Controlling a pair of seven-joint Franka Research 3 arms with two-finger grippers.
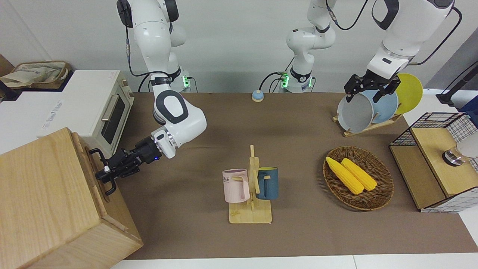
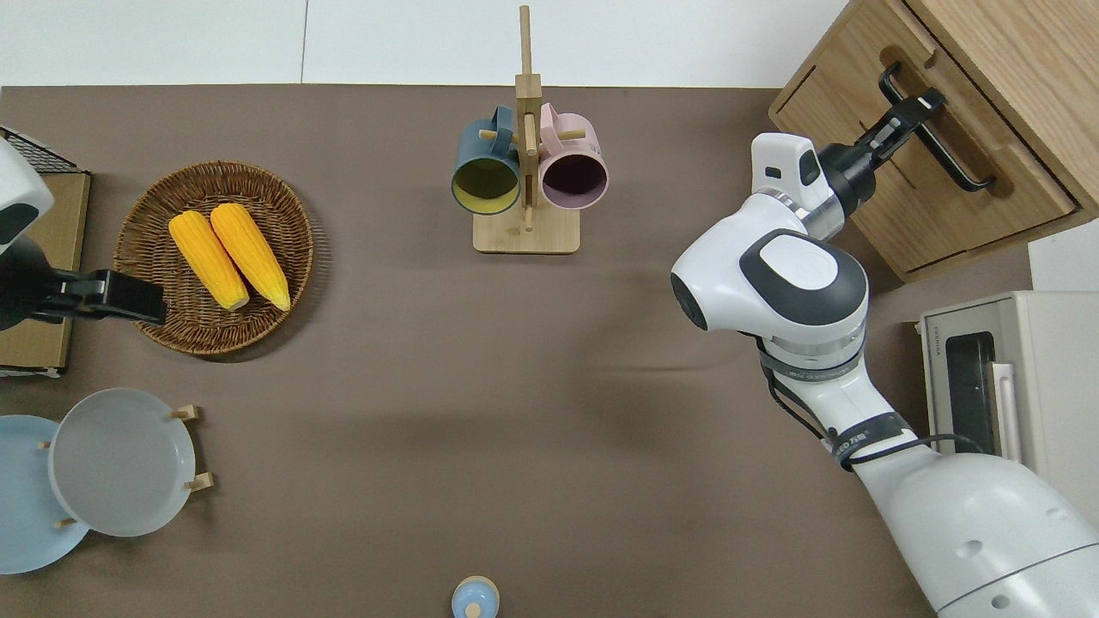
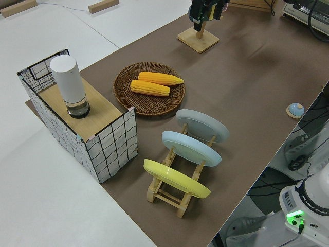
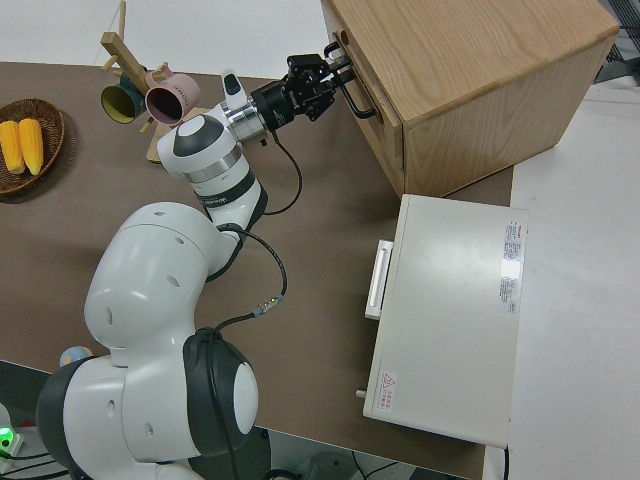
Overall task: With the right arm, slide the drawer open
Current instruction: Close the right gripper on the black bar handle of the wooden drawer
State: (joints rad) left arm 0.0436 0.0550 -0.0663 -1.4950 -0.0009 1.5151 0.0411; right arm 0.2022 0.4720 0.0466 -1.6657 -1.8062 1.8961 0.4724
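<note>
The drawer is the upper front panel of the big pale wooden box at the right arm's end of the table. Its front sits flush with the box. The black bar handle runs along the drawer front. My right gripper, with a blue light at its wrist, reaches level toward the box and is shut on the handle near the end farther from the robots. It also shows in the front view and the right side view. My left arm is parked with its gripper open.
A white toaster oven stands beside the box, nearer to the robots. A mug rack with two mugs is mid-table. A basket of corn, a plate rack and a wire-mesh cabinet are toward the left arm's end.
</note>
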